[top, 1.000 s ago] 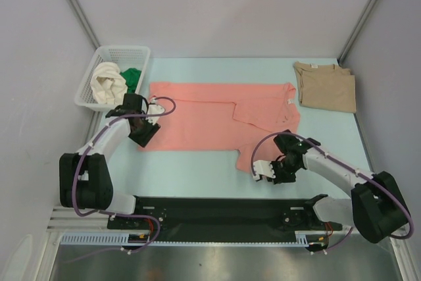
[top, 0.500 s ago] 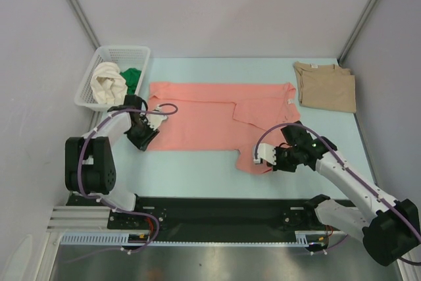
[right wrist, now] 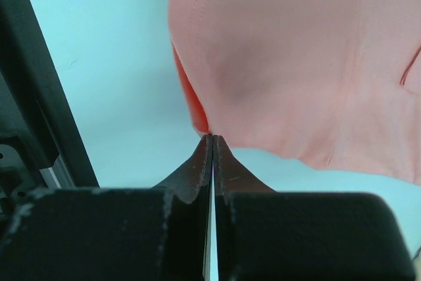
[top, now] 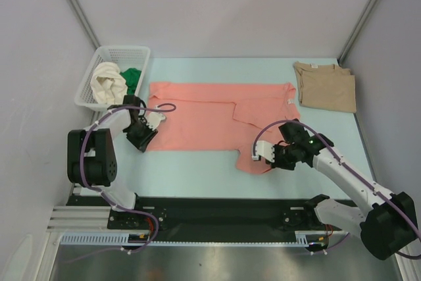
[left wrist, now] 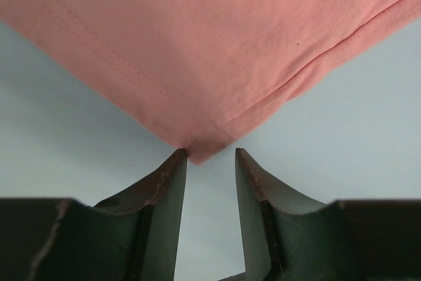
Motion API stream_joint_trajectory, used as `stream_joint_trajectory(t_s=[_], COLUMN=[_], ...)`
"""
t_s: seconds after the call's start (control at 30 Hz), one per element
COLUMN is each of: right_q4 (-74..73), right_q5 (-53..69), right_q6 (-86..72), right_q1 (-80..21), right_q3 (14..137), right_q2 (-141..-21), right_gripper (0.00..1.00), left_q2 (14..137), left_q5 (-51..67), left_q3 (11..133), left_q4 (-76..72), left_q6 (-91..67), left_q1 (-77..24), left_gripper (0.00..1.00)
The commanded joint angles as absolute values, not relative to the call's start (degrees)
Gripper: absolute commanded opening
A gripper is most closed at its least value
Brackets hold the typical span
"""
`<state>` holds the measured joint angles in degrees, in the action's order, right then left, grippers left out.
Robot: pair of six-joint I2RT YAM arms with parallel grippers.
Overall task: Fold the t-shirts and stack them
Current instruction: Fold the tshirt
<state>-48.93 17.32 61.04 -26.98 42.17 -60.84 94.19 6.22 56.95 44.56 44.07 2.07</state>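
1. The left gripper (left wrist: 209, 154) has narrowed its jaws over the last second, yet they stand partly open with a clear gap and nothing clamped. The near-left corner of the salmon-pink t-shirt (left wrist: 210, 51) sits right at their mouth. It touches the tip at the left of the wrist view.
2. The right gripper (right wrist: 212, 137) is fully closed, as it was a second ago. It has risen a little at the shirt's near-right flap. Cloth rises in a small fold off its tips, so it looks pinched on that edge.
3. The shirt lies spread mid-table with one sleeve turned in, and it has not visibly shifted.
4. Further out, a tan t-shirt (top: 325, 87) lies at the far right. A cream-white t-shirt (top: 108, 82) and a green t-shirt (top: 133, 78) sit in the lattice basket (top: 105, 54) at the far left.
5. My reading is that the two-corner grasp for the first fold is half made. The left jaws must close on their corner before any lift, or the cloth will skew.
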Motion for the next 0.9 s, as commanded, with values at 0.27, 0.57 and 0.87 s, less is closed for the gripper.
stream_joint_trajectory(t_s=[0.27,0.57,0.87], right_q4=[-46.2,-45.7,-47.3], right_q5=[16.8,18.5,20.6], right_q6=[58.7,52.8,46.9], right_q1=[-26.6,-21.1,-13.5], right_q3=[44.4,47.0,56.0], right_q2=[-61.5,-60.2,-57.6], right_gripper=[0.0,0.0,0.0], left_q2=[97.2,95.0,88.8], left_q5=[7.4,7.8,7.6], left_q3=[58.0,57.9,59.3], left_q4=[44.6,46.5,49.5], left_q6=[44.5,44.4,46.1], left_q1=[2.5,2.8,2.8], left_gripper=[0.23,0.01,0.01])
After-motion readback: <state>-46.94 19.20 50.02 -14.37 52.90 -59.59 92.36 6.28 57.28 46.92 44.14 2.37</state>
